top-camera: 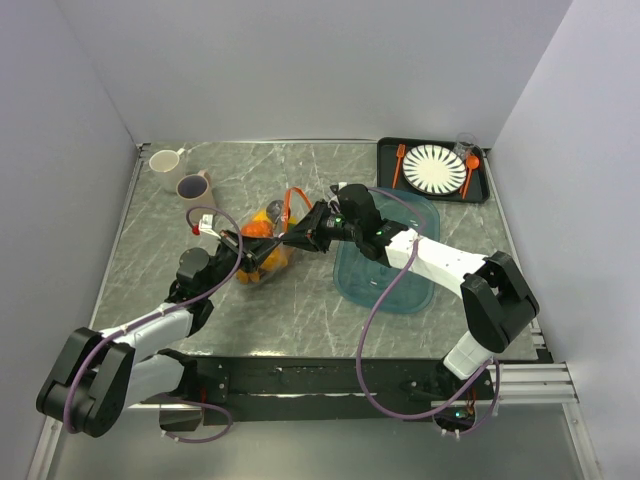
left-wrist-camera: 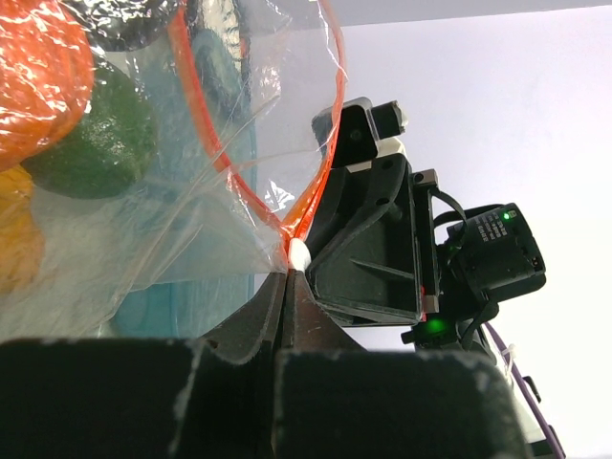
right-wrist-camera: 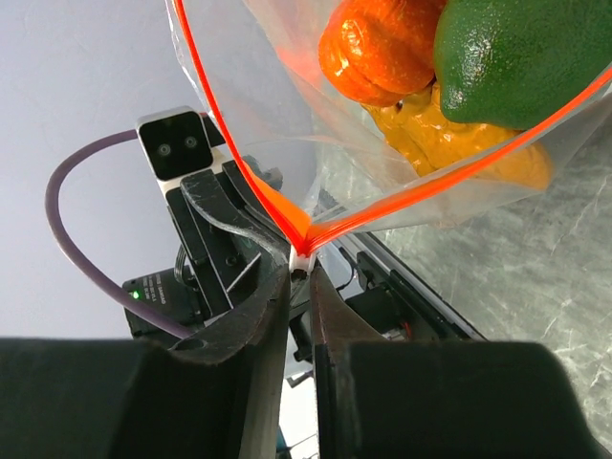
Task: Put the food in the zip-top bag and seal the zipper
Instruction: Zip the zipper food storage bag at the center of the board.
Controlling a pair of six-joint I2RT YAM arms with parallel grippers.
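Your left claw (left-wrist-camera: 287, 274) and right claw (right-wrist-camera: 301, 277) both pinch one corner of the zipper (right-wrist-camera: 287, 222), one zip-top bag (right-wrist-camera: 277, 96) above them showing three food (right-wrist-camera: 478, 57) pieces.

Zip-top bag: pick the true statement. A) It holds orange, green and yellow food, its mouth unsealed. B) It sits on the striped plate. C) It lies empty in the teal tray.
A: the food shows through the zip-top bag, and the zipper strips part above their joined end.
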